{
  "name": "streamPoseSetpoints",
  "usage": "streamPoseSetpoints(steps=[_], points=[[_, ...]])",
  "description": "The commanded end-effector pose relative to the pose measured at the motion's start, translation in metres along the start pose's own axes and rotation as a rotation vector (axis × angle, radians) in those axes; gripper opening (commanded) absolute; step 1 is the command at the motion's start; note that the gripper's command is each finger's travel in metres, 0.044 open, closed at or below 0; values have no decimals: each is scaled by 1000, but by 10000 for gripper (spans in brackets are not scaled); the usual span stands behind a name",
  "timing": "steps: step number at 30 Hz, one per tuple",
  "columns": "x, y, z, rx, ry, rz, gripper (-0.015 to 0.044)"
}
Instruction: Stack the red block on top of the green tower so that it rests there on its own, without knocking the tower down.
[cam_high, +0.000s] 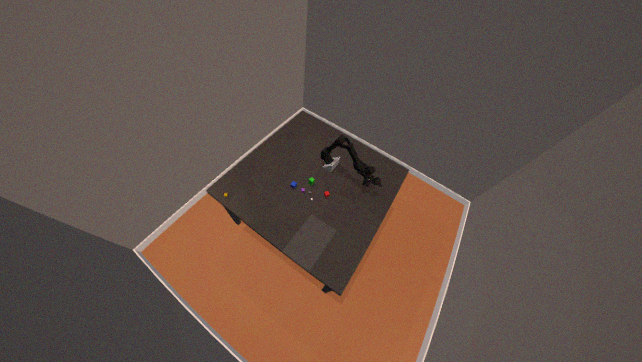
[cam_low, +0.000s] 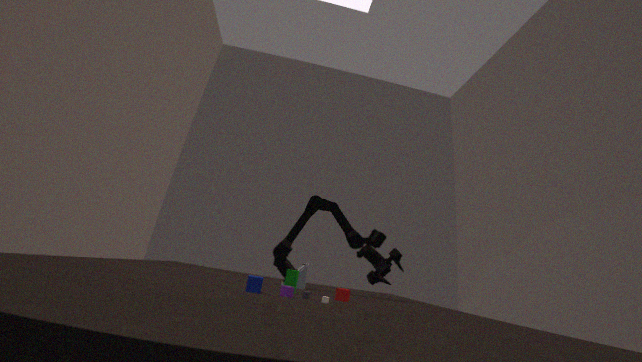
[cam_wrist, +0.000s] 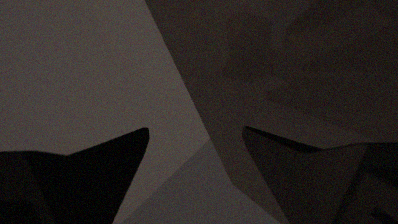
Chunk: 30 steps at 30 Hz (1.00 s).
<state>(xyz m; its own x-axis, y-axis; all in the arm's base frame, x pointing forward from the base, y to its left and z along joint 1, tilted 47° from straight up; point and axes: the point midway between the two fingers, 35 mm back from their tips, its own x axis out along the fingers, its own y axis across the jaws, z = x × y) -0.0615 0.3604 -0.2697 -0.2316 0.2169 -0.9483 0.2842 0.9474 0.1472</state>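
Note:
The red block sits on the dark table, apart from the green tower. The green tower stands upright nearer the arm's base. Its lower part is hidden behind a purple block in the exterior view, and its levels cannot be told apart. My gripper is open and empty. It hangs above the table, to the right of the red block in the top and exterior views, with its fingers slanting down. Neither the red block nor the tower shows in the wrist view.
A blue block, a purple block, a small white block and a small dark block lie near the tower. A yellow block lies near the table's left corner. A pale bracket stands beside the arm's base.

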Motion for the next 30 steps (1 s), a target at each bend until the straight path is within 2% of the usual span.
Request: streamPoseSetpoints(steps=[1, 6, 15, 22, 30], points=[[0, 0, 1, 1, -3, -1, 426], [-14, 11, 32, 36, -97, -33, 440], [-68, 27, 116, 138, -342, -182, 440], [-130, 25, 175, 205, -499, -351, 440], [-218, 7, 231, 253, -618, -585, 440]])
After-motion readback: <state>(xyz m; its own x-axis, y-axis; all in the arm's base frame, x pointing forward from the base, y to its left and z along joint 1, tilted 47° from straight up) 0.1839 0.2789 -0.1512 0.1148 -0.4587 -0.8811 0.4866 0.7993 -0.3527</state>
